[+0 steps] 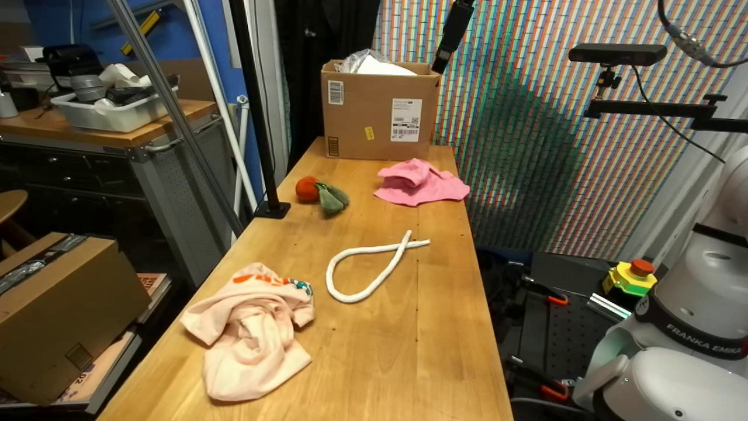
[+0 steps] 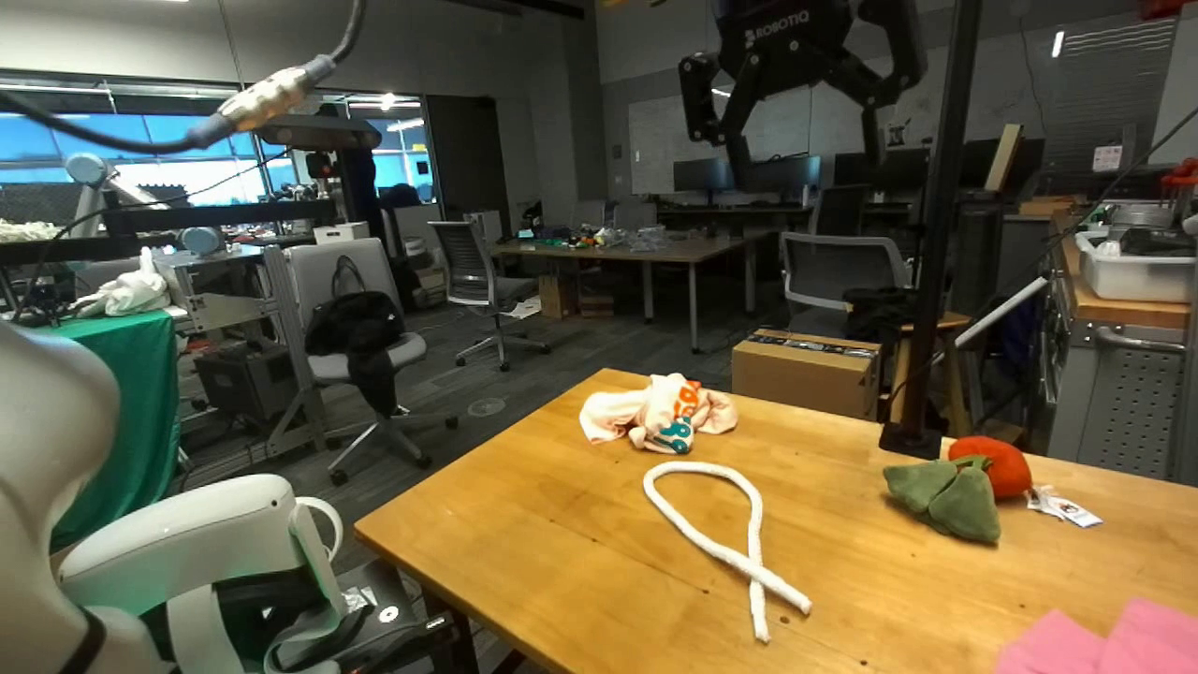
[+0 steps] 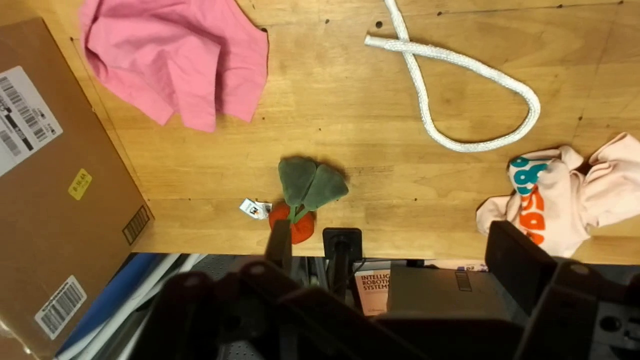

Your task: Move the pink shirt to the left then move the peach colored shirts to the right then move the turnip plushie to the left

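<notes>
There's one peach shirt [image 1: 251, 336] bunched up along the left edge of the table [image 1: 380, 362], toward the near end (sides and ends as they look in an exterior view), then one black pole [image 1: 255, 99] standing at that same edge. Just past the pole is one turnip [image 1: 323, 196], lying on its side with its red body barely inside the left edge. Its leaves point in toward the middle, angled a bit to the near end, so the long axis runs mostly across the table. Next, one white rope [image 1: 374, 249] sits mid-table, looped with its ends crossed, and one cardboard box [image 1: 368, 111] is parked at the far end. Then one pink shirt [image 1: 421, 184], kinda crumpled, reaching the right edge up toward the far end. The one gripper [image 2: 808, 157] hangs well above the table, fingers spread nice and wide.
</notes>
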You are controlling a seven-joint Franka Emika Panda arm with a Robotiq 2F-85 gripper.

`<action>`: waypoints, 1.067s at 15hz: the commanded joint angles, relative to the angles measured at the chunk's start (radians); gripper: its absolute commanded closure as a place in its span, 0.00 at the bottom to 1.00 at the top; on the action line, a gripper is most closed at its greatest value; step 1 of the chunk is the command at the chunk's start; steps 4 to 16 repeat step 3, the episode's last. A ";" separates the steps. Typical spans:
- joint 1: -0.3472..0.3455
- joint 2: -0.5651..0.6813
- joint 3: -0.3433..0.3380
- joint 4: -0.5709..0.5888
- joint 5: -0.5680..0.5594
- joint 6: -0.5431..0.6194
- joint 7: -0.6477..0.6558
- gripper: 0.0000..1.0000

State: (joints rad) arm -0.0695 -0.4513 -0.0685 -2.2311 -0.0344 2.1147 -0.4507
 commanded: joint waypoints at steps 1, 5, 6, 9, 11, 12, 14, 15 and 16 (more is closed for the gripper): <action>0.030 -0.027 -0.028 -0.032 -0.014 0.012 0.017 0.00; 0.033 -0.057 -0.032 -0.066 -0.015 0.026 0.023 0.00; 0.033 -0.057 -0.032 -0.066 -0.015 0.026 0.023 0.00; 0.033 -0.057 -0.032 -0.066 -0.015 0.026 0.023 0.00; 0.033 -0.057 -0.032 -0.066 -0.015 0.026 0.023 0.00; 0.033 -0.057 -0.032 -0.066 -0.015 0.026 0.023 0.00; 0.033 -0.057 -0.032 -0.066 -0.015 0.026 0.023 0.00; 0.033 -0.057 -0.032 -0.066 -0.015 0.026 0.023 0.00; 0.033 -0.057 -0.032 -0.066 -0.015 0.026 0.023 0.00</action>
